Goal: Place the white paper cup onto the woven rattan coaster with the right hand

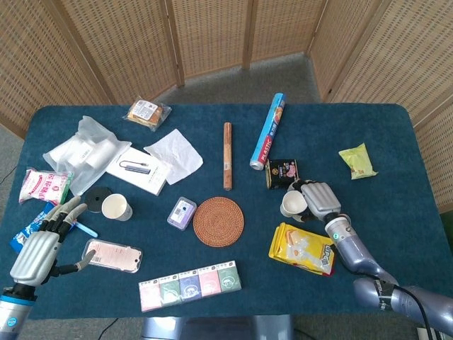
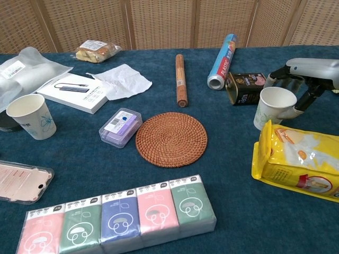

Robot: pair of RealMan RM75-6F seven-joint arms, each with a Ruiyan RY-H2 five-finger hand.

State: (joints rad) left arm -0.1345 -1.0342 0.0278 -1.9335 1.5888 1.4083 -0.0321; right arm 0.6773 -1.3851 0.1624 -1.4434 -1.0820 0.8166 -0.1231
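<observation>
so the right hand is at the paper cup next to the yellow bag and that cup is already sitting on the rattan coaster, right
Not quite. The right hand is at the white paper cup beside the yellow bag, but that cup stands on the blue tablecloth, not on the woven rattan coaster. The chest view shows the coaster bare, well to the cup's left.

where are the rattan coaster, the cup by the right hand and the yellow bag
woven rattan coaster [image 2: 171, 139], chest view, centre of the weave
white paper cup [image 2: 271, 112], chest view, front wall
yellow bag [image 2: 299, 166], chest view, middle of its face
</observation>
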